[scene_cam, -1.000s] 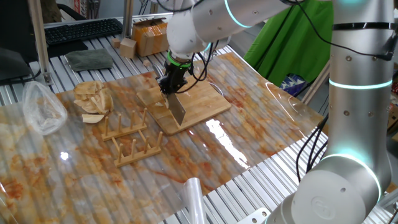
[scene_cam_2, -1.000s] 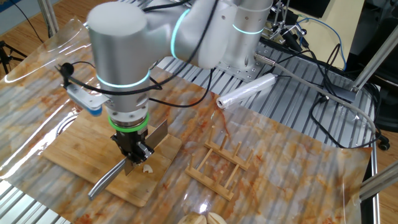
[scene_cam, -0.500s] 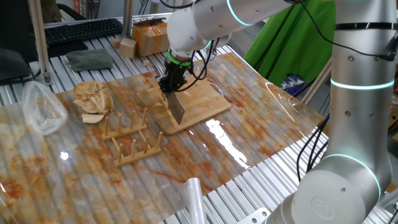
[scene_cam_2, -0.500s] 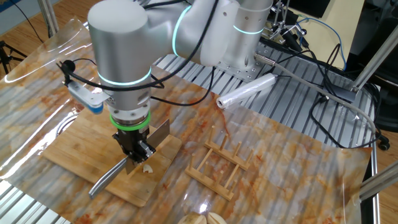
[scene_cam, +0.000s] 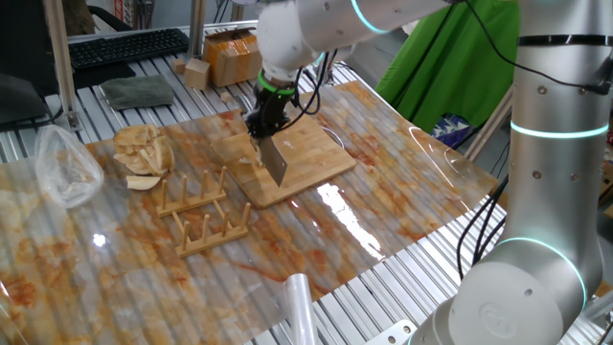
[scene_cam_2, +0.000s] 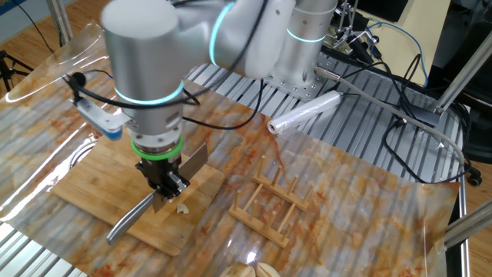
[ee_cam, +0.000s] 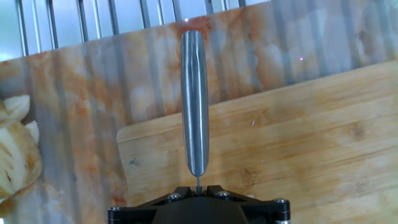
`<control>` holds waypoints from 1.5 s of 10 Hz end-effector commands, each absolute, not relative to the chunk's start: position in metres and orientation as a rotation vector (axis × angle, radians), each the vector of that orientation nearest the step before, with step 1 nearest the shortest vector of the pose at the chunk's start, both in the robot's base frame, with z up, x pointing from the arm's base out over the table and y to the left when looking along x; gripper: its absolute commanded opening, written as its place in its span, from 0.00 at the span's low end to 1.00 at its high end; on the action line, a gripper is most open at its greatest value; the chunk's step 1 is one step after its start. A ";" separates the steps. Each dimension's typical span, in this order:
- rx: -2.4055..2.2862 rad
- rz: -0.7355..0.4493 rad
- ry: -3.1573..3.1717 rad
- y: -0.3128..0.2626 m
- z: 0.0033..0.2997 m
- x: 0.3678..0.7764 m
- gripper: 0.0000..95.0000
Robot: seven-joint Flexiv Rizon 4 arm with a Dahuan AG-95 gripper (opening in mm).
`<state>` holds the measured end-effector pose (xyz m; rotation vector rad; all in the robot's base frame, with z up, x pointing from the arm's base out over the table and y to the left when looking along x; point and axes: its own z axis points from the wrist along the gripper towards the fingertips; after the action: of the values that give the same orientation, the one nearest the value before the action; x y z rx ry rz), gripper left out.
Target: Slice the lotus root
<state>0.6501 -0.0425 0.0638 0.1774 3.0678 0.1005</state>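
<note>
End effector [scene_cam_2: 164,186] – clamped on the knife [scene_cam_2: 131,218] – has lifted above the bamboo board [scene_cam_2: 92,192].

Hand [ee_cam: 198,194] mostly cut off by hand view's bottom edge; fingertips unseen there. Knife [ee_cam: 194,102] blade hidden under hand. Lotus root [scene_cam_2: 181,208] too small to count pieces. Arm blurred in other fixed view.
</note>
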 end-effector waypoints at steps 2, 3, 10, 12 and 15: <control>0.151 0.097 3.071 -0.047 0.074 0.650 0.00; 0.150 0.096 3.071 -0.049 0.075 0.650 0.00; 0.130 0.090 3.068 -0.053 0.070 0.650 0.00; 0.138 0.091 3.064 -0.052 0.068 0.646 0.00; 0.140 0.081 3.062 -0.053 0.068 0.640 0.00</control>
<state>0.6383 -0.0525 0.0676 0.1390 3.0603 0.0767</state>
